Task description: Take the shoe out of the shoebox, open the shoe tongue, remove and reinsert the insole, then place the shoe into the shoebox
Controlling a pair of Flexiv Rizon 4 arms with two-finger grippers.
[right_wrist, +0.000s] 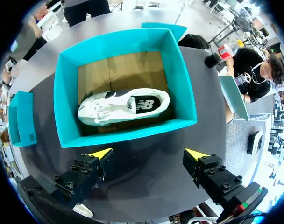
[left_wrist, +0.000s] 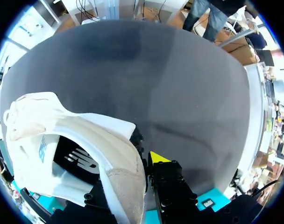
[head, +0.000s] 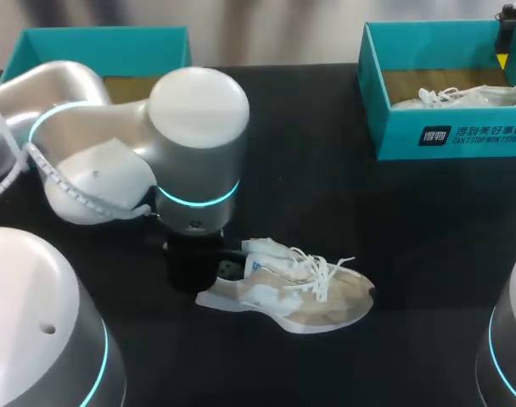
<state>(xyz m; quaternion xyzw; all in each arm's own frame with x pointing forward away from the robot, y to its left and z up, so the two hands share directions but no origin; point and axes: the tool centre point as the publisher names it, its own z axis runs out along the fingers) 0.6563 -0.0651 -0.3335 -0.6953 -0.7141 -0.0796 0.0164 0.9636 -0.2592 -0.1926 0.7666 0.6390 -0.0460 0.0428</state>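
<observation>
A white and beige shoe (head: 300, 292) with loose white laces is held up above the black table (head: 326, 186) near the front middle. My left gripper (head: 199, 254) sits at its heel, mostly hidden under the wrist. In the left wrist view the heel collar (left_wrist: 118, 182) is pinched by my left gripper (left_wrist: 143, 162); one yellow fingertip (left_wrist: 157, 157) shows outside it and the other is hidden by the shoe. The teal shoebox (head: 449, 136) stands at the back right and holds a second white shoe (right_wrist: 123, 106). My right gripper (right_wrist: 147, 154) hangs open above the box's near wall.
Another teal box (head: 105, 42) stands at the back left, partly behind my left arm. A teal lid (right_wrist: 20, 119) lies beside the shoebox. Bare black table stretches between the shoe and the shoebox.
</observation>
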